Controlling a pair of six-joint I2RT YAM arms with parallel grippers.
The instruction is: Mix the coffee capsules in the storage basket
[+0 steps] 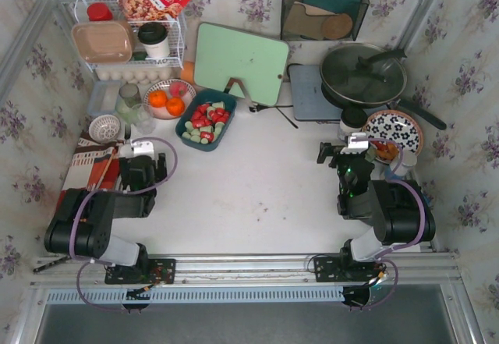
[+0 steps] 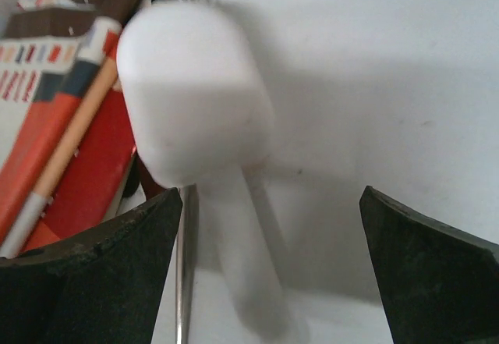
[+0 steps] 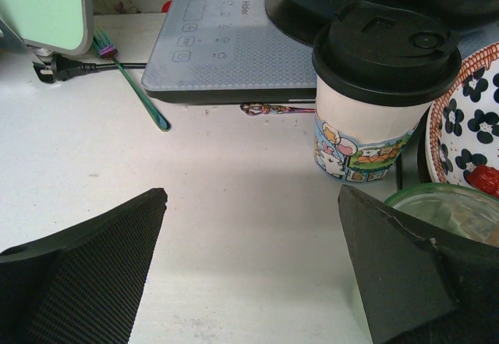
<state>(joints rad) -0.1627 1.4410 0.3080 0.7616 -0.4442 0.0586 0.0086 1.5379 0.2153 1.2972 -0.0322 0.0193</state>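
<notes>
The dark teal storage basket (image 1: pixel 187 129) stands left of centre at the back of the table. Red and pale green coffee capsules (image 1: pixel 207 120) lie jumbled in it. It shows in neither wrist view. My left gripper (image 1: pixel 143 157) is open and empty, low over the table, near and to the left of the basket. In the left wrist view its jaws (image 2: pixel 269 278) stand wide apart, with a blurred white handled object (image 2: pixel 195 94) lying ahead between them. My right gripper (image 1: pixel 345 155) is open and empty (image 3: pixel 253 266) over bare table, far right of the basket.
A bowl of oranges (image 1: pixel 168 101), glasses and a white wire rack (image 1: pixel 176 41) are behind the left arm. A red striped cloth and a pencil (image 2: pixel 70 141) lie left. A green cutting board (image 1: pixel 240 63) is at the back centre; an induction cooker (image 3: pixel 226 40), pan (image 1: pixel 362 75), lidded cup (image 3: pixel 378 86), floral plate (image 1: pixel 399 124) and jar (image 3: pixel 452 203) crowd the right.
</notes>
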